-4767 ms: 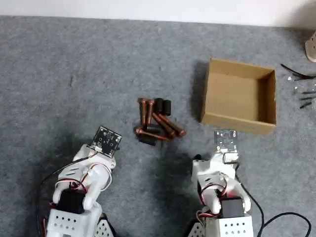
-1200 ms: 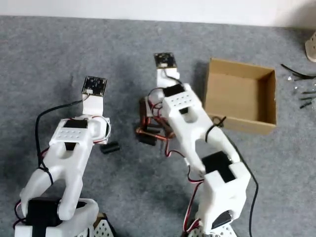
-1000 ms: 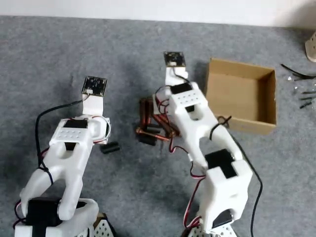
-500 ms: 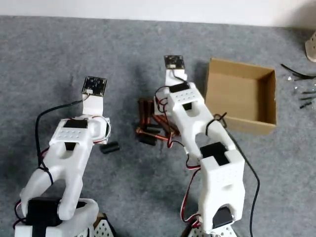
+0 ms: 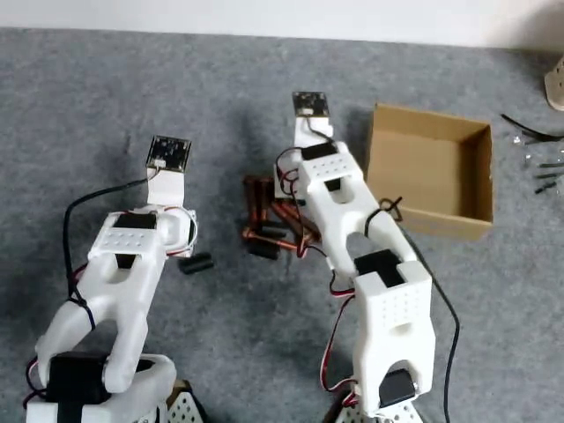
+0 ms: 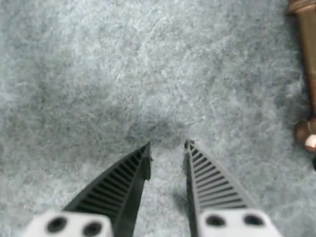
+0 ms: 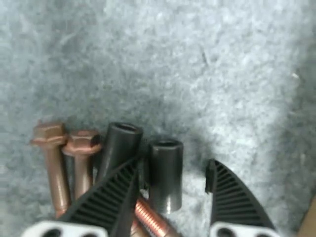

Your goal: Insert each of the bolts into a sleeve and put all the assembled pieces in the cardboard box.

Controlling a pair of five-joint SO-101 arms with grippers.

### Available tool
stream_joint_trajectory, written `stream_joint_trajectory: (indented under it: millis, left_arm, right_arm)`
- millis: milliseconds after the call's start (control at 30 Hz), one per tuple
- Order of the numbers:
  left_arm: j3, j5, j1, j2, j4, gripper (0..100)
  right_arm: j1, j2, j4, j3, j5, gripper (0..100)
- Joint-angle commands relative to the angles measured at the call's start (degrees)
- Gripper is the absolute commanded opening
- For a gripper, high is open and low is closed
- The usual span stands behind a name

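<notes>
High view first: where did the bolts and sleeves lie?

The copper bolts were heaped at mid-frame with black sleeves among them. The heap was just left of the cardboard box, which sat open-topped at the upper right. A lone sleeve lay apart, below and left of the heap, beside the left arm. The right arm stretched over the heap's right side and hid part of it.

What did the wrist views add?

The right wrist view showed the parts close up. Two bolt heads, hexagonal with flanges, lay side by side next to two short black tubes with hollow ends. A threaded shank crossed under the tubes. The right gripper was partly open. One tube lay between its fingers, close against one and clear of the other.

And the other hand?

The left wrist view had the left gripper over grey carpet. Its ribbed fingers were a narrow gap apart, with carpet showing between them. Another bolt lay off to one side.
</notes>
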Motion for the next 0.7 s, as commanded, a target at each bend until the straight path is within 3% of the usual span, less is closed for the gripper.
stream_joint_trajectory:
  millis: [0, 400, 667]
  left_arm:
    - [-0.22, 0.44, -0.22, -0.22, -0.88, 12]
    - [-0.22, 0.44, -0.22, -0.22, -0.88, 12]
    - [-0.22, 0.44, -0.22, -0.22, -0.88, 12]
  right_arm:
    - [0.48, 2.68, -2.68, -2.68, -0.18, 17.0]
    - [0.57, 13.23, 10.24, -19.3, -0.44, 16.6]
    - [0.57, 14.9, 18.95, -22.64, -0.18, 16.6]
